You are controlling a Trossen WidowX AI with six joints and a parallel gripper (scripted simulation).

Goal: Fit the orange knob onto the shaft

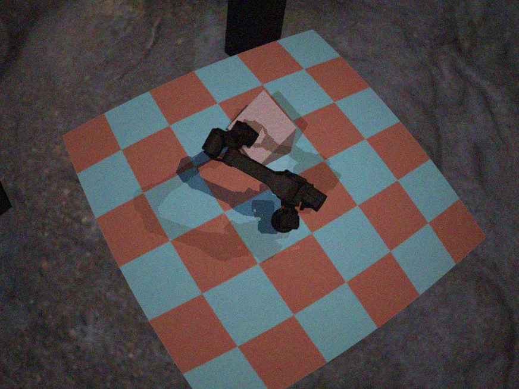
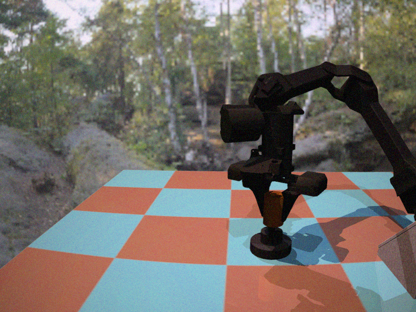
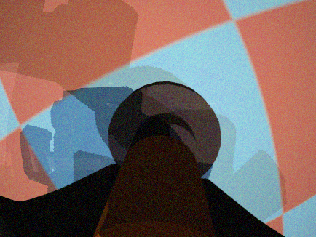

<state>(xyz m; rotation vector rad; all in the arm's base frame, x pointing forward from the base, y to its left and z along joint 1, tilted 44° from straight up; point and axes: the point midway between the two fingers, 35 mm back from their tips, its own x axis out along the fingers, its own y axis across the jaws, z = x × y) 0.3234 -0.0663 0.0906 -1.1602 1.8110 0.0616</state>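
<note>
The orange knob (image 2: 274, 208) (image 3: 164, 189) is upright between the fingers of my gripper (image 2: 273, 218) (image 3: 159, 179), which is shut on it. The dark round pedestal (image 2: 270, 251) (image 3: 205, 123) stands directly below, with a narrower raised step (image 2: 271, 237) on top. The knob's lower end is just above this step, with at most a thin gap showing in the exterior view. The D-shaped shaft cannot be made out; the knob's lower end covers its place. Neither flat side shows. In the top view the arm hides the knob and pedestal almost fully.
A pale pinkish block (image 1: 263, 106) (image 2: 400, 256) with slanted sides stands near the arm's base side, partly under the arm in the top view. A black post (image 1: 255, 27) stands beyond the checkered table top (image 1: 268, 309) (image 2: 181, 234). Shadows of the arm fall around the pedestal.
</note>
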